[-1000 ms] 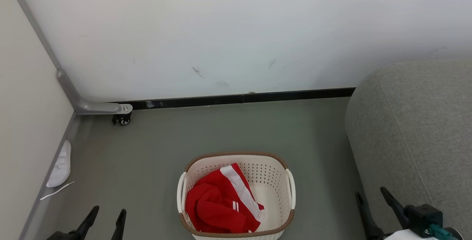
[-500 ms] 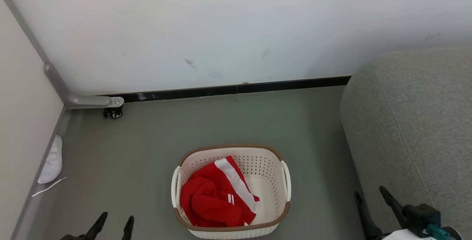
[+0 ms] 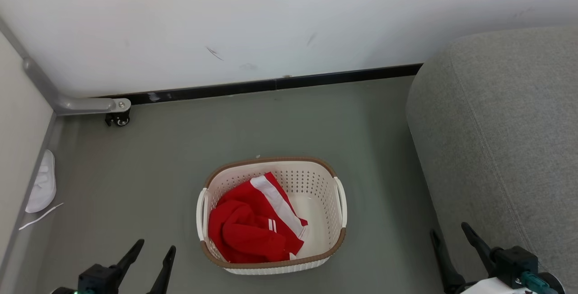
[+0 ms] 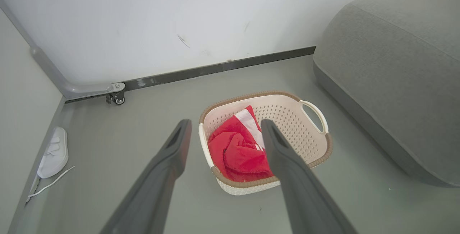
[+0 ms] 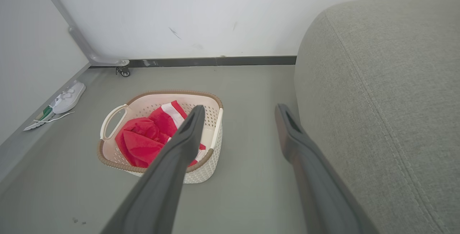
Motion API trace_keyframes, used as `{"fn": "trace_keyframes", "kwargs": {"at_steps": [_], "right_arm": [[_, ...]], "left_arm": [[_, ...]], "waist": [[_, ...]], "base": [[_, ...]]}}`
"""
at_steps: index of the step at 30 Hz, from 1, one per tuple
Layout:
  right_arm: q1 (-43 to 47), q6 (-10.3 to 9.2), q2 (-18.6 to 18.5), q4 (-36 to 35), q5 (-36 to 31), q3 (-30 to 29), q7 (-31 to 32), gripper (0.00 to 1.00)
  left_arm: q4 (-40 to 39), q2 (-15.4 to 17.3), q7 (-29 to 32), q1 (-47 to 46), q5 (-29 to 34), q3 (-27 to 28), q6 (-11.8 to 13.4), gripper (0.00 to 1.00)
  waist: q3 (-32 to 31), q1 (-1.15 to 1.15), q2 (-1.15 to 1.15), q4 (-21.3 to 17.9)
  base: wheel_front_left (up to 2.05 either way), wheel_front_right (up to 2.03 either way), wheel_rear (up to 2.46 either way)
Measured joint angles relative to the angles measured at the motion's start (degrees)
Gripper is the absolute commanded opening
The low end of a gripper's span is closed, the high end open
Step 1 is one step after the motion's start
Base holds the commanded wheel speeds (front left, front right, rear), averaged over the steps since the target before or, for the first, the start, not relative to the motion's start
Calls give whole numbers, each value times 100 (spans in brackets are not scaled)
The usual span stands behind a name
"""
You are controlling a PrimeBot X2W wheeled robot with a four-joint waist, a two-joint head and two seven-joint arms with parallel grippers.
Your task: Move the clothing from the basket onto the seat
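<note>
Red clothing [image 3: 253,228] lies bunched in the basket [image 3: 271,160] on the floor [image 3: 293,122], left of the grey seat [image 3: 496,127], while I hold L gripper [image 3: 156,245] and R gripper [image 3: 449,230] low, both w/ jaws apart and empty. Fabric looks light, soft and floppy. I'd pinch the raised fold nr the thin stripes [image 3: 272,225], deep enough to bag both layers.

Nothing legible is being shown.
No text, label, brand, number or sign is being made out on the basket [image 3: 311,183], the clothing [image 3: 244,235] or the seat [image 3: 496,127].
</note>
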Motion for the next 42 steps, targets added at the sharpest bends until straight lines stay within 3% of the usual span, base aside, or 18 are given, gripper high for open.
{"fn": "trace_keyframes", "kwargs": {"at_steps": [22,35,42], "right_arm": [[-412,0,7,-242,55,361,-1,100],[-861,0,1,-374,203,497,-1,100],[-1102,0,-2,-454,293,510,-1,100]], "left_arm": [[-169,447,-1,-950,-219,-172,-1,100],[-345,737,22,-1614,-354,-601,-2,100],[-401,895,350,-2227,-376,-851,-2,100]], "waist": [[1095,0,0,-186],[1822,-1,0,-142],[2286,0,0,-116]], "base": [[0,0,0],[0,0,0],[0,0,0]]}}
